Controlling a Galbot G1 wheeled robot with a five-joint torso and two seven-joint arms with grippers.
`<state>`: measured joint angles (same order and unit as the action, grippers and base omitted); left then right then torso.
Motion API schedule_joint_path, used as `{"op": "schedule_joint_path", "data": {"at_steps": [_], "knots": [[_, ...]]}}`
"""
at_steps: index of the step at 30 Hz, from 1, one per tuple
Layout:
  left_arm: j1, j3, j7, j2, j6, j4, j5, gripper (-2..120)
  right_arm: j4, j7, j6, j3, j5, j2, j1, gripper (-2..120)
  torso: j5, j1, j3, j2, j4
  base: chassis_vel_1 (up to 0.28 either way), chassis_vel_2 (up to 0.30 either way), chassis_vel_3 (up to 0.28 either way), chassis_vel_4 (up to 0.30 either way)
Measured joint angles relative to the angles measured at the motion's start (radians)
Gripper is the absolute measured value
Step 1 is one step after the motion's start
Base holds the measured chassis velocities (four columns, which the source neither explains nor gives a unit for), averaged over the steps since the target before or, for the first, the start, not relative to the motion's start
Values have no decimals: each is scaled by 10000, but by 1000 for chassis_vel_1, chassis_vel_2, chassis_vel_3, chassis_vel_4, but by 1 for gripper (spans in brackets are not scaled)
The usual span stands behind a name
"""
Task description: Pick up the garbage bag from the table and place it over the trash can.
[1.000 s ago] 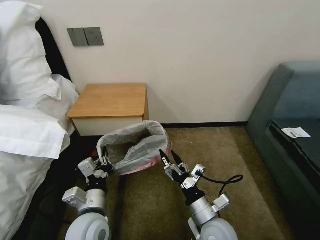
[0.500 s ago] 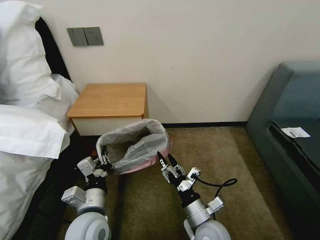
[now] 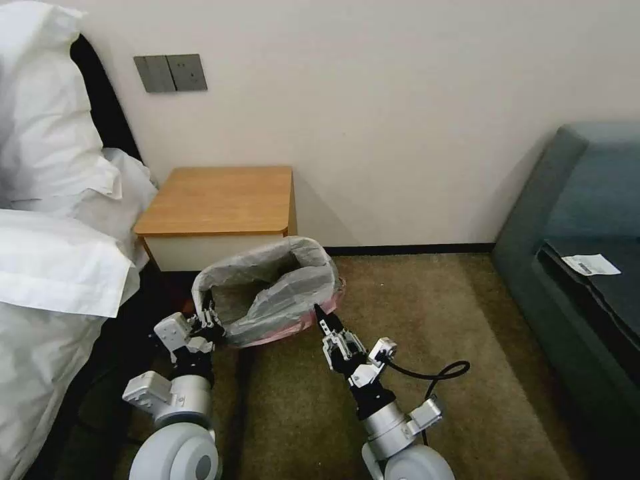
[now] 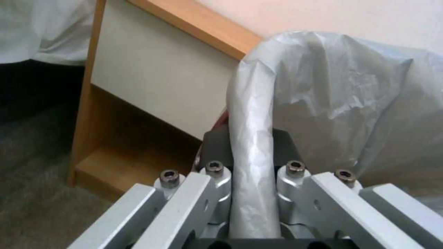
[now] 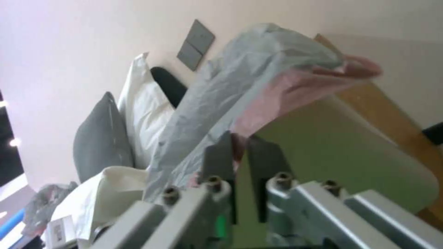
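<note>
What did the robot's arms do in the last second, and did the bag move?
The right gripper slid left toward the garbage bag and pinched its fingers together at the pink edge on the trash can's near side. The left gripper stayed shut on the bag's left edge. The bag stayed draped over the can, beside the table.

Open carpet (image 3: 427,313) to the right of the trash can (image 5: 341,152), free up to the sofa (image 3: 573,220). Hemmed in behind by the table (image 3: 220,200) (drawer front just beside the garbage bag (image 3: 273,293)). Blocked on the left by white bedding (image 3: 60,267). Near side taken up by the left gripper (image 3: 210,319) and right gripper (image 3: 325,319).
</note>
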<state>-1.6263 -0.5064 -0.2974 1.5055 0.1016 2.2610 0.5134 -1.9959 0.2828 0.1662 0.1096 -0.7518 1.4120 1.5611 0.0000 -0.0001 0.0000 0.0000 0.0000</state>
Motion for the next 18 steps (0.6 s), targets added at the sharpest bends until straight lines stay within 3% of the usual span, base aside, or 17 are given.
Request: {"op": "schedule_joint_path", "data": {"at_steps": [2, 18], "knots": [[15, 0, -5, -2, 6, -11, 3, 8, 0, 24, 21, -6, 36, 1, 7, 0, 0, 0, 0, 0, 0, 0, 0, 0, 0], [-40, 41, -19, 15, 18, 24, 31, 8, 117, 83, 202, 98, 291, -15, -76, 0, -2, 1, 0, 0, 0, 0, 0, 0, 0]]}}
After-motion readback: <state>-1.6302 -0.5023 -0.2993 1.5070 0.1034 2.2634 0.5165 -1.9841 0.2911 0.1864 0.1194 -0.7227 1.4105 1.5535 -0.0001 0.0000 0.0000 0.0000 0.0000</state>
